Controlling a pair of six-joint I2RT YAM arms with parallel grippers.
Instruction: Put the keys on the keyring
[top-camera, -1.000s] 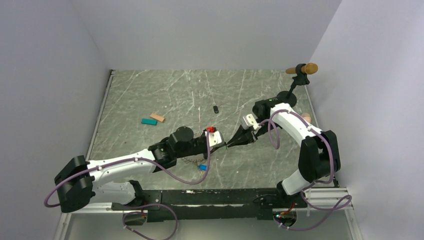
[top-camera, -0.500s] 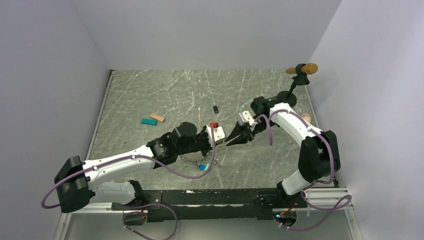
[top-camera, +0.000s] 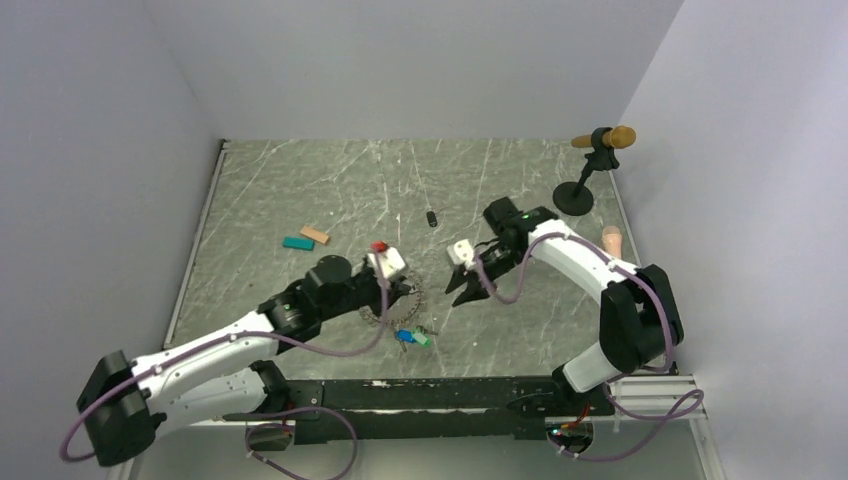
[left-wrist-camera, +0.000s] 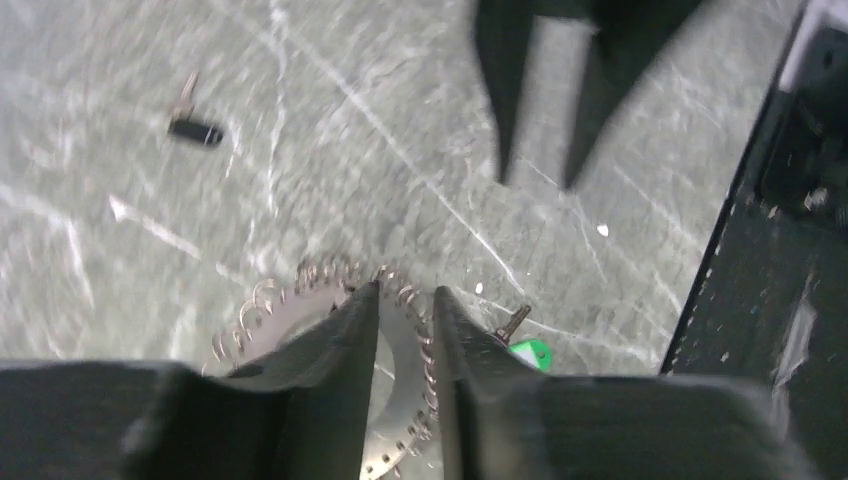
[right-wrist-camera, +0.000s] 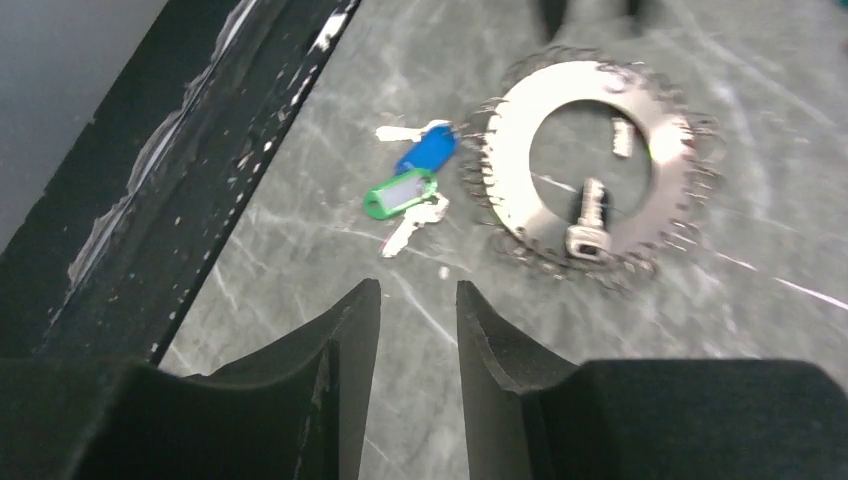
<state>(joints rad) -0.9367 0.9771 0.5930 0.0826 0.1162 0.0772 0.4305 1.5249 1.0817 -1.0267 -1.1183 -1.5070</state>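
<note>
2 keys, the blue key (top-camera: 403, 337) and the green key (top-camera: 423, 340), are seen from the top view lying flat on the table (top-camera: 300, 180) just beside the near edge of the keyring (top-camera: 408, 302), between the 2 arms. The left gripper (top-camera: 392, 293) is moving over the ring and the right gripper (top-camera: 463, 292) is moving just beside it, with nothing carried by either. So the job is judged not done yet, and no link between tags and ring can be made out from up here.

Left wrist view: the fingers (left-wrist-camera: 340, 340) are parted by a narrow slit only. The ring's toothed rim is seen through it, not pinched as far as can be told. A bit of the green tag is caught off to the right.

Right wrist view: the jaws are spread with bare table in the gap, so nothing is gripped. The ring is shown as a flat silvery band fringed with small loops, with 2 silver pieces (right-wrist-camera: 588, 220) lying inside its hole. Both tags are laid touching or nearly touching its rim; whether they're threaded on can't be told.
</note>
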